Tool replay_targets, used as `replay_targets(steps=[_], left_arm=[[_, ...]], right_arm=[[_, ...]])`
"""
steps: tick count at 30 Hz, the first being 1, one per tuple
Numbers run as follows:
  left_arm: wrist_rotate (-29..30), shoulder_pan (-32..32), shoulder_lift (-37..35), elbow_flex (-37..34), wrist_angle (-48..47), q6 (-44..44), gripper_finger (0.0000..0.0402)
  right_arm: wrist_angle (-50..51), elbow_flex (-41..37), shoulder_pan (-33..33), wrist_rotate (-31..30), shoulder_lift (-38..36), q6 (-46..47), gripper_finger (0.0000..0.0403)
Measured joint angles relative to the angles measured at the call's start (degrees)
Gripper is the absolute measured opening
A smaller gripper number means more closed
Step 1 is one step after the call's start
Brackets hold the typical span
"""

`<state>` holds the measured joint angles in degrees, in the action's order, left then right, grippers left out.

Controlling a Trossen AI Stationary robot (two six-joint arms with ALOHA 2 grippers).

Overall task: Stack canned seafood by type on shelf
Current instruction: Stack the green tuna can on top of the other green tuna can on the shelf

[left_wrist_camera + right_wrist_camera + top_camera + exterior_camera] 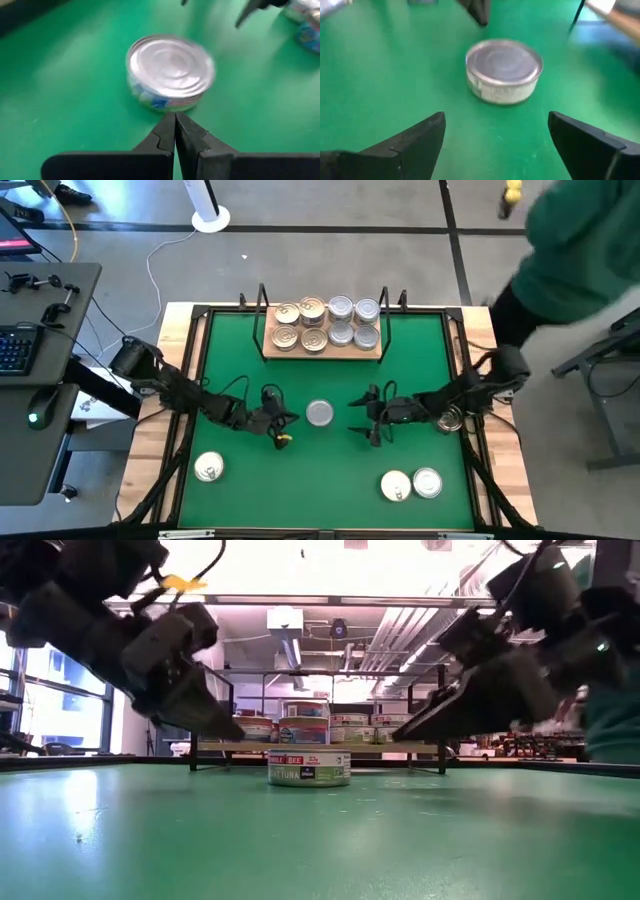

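High view: shelf holds eight cans in gold and silver groups; silver can lies mid-mat, four others off-shelf
Left wrist: left gripper closed, empty, just beside it
Right wrist: right gripper spread wide, facing it

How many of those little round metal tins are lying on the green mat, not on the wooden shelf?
5. One silver-lidded round tin sits mid-mat between the grippers, one near the front-left corner, two side by side front-right, and one partly hidden under the right arm. More could be hidden.
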<state>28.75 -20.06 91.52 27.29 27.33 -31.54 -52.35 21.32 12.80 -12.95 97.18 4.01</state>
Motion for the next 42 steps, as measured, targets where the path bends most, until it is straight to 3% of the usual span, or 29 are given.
replay_targets(steps=[7, 12, 27, 32, 36, 42], left_arm=[[-0.56, 2.44, 4.28, 0.06, 2.7, -1.3, 0.0], [-0.56, 3.78, 7.52, 0.23, 7.6, -0.46, 0.0], [-3.14, 5.56, 16.36, 4.68, 14.61, 4.66, 0.0], [-3.47, 5.6, 16.73, 5.4, 14.84, 5.17, 0.0], [-4.49, 5.0, 15.09, 5.35, 13.09, 5.68, 0.0], [-5.09, 2.46, 9.24, 5.64, -1.57, 1.21, 0.0]], right_arm=[[2.03, 9.81, -2.05, 3.56, 11.62, -4.52, 0.0375], [0.33, 13.78, -5.4, 9.76, 16.02, -4.8, 0.0376], [0.26, 17.81, -9.17, 11.33, 18.8, -4.34, 0.0377], [-1.07, 17.05, -9.06, 10.46, 18.97, -2.58, 0.0353], [-0.49, 17.07, -8.96, 9.28, 18.97, -1.47, 0.0323], [-0.49, 15.9, -7.68, 8.3, 18.65, -0.73, 0.0305]])
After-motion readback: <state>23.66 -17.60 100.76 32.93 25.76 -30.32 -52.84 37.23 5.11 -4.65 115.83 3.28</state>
